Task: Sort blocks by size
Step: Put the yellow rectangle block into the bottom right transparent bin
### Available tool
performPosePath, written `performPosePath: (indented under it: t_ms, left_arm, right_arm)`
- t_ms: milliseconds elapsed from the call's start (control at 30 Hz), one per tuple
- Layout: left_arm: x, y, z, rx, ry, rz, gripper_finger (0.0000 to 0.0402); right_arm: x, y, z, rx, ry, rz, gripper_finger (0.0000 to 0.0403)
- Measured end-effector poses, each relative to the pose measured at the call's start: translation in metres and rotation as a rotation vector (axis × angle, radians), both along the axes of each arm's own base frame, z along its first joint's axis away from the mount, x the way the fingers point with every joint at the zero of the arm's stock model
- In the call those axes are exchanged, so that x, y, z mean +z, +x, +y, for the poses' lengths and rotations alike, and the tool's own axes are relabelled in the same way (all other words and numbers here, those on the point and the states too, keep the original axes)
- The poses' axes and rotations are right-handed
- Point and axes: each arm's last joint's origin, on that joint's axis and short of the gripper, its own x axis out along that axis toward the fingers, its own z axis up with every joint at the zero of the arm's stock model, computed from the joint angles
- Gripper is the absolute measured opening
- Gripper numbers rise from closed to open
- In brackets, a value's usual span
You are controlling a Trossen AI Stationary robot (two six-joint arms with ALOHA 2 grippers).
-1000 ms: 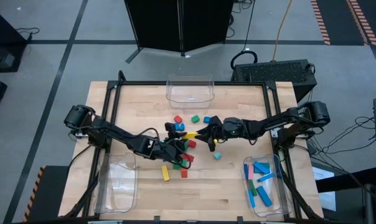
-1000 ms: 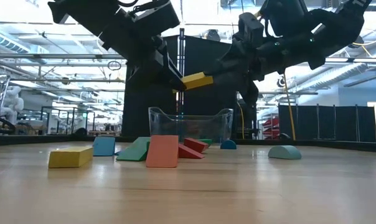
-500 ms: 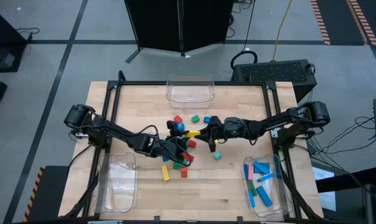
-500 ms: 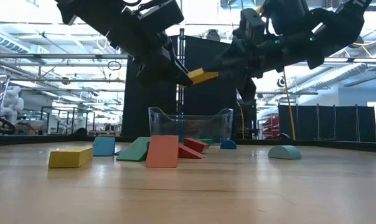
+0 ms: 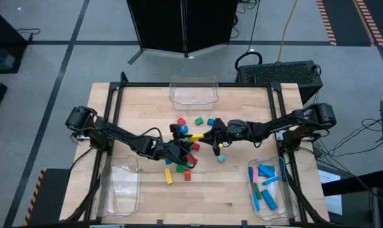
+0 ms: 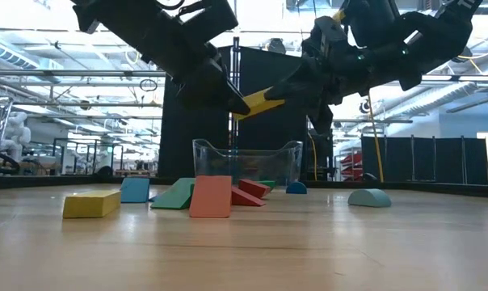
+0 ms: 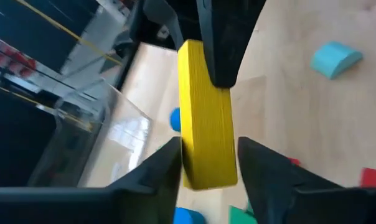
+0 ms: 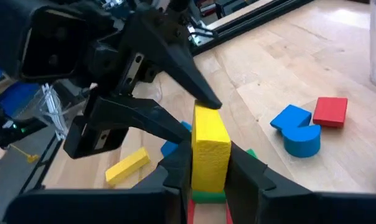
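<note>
Two grippers on one block: yellow bar [image 5: 197,136] lifted off the table [image 5: 236,190], on the near side of the far bin [image 5: 193,90] and roughly in line with its middle. Seen from above only as a short yellow sliver between left gripper [image 5: 188,140] and right gripper [image 5: 206,135]. From table height, shown tilted instead, with its end toward the right gripper [image 6: 283,90] riding higher than the end at the left gripper [image 6: 241,103], and well above the far bin's rim [image 6: 246,144]. Right wrist view: right gripper [image 8: 208,163] clamped on the bar's near end [image 8: 208,146], both pads flat against its sides. Left wrist view: bar [image 7: 205,118] lying lengthwise through the left gripper [image 7: 208,149], close on both sides (gripping or merely flanking, cannot tell). Loose blocks scattered under the bar, nearer than the far bin; colours clear from above, shapes only from table height: yellow block [image 6: 91,204] lying flat, blue cube [image 6: 135,189], green wedge [image 6: 175,194], pink block [image 6: 210,196] standing upright, cyan half-round [image 6: 369,197]. Also visible from above: right-side bin [image 5: 284,190], across the table from the far bin, holding blue and pink bars, and left-side bin [image 5: 118,187] opposite it.
</note>
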Motion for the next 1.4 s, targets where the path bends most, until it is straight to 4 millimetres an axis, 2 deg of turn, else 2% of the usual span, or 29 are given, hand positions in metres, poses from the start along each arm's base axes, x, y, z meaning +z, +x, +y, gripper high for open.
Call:
performPosePath:
  t_ms: [200, 433, 533, 767, 933, 1133, 1400]
  left_arm:
    - [-0.003, -0.002, 0.000, 0.009, -0.017, 0.026, 0.0208]
    - [-0.004, -0.002, 0.001, 0.012, -0.013, 0.033, 0.0216]
    - [-0.004, -0.002, 0.000, -0.006, -0.037, 0.034, 0.0217]
    - [-0.005, 0.000, -0.007, -0.221, -0.183, 0.069, 0.0217]
    - [-0.005, 0.001, -0.007, -0.234, -0.194, 0.058, 0.0217]
    - [-0.004, 0.002, -0.003, -0.226, -0.197, 0.051, 0.0217]
    - [-0.004, 0.002, -0.003, -0.216, -0.212, 0.045, 0.0217]
  right_arm:
    - [0.002, -0.005, 0.000, 0.003, -0.007, 0.046, 0.0057]
    - [0.020, -0.018, 0.000, 0.010, -0.030, 0.062, 0.0056]
    - [0.029, -0.032, 0.000, 0.014, -0.039, 0.114, 0.0056]
    - [0.056, -0.069, 0.006, 0.034, -0.037, 0.161, 0.0055]
    - [0.071, -0.100, 0.012, 0.046, 0.029, 0.187, 0.0055]
    - [0.079, -0.134, 0.023, 0.136, 0.132, 0.237, 0.0055]
    - [0.079, -0.157, 0.039, 0.237, 0.256, 0.324, 0.0055]
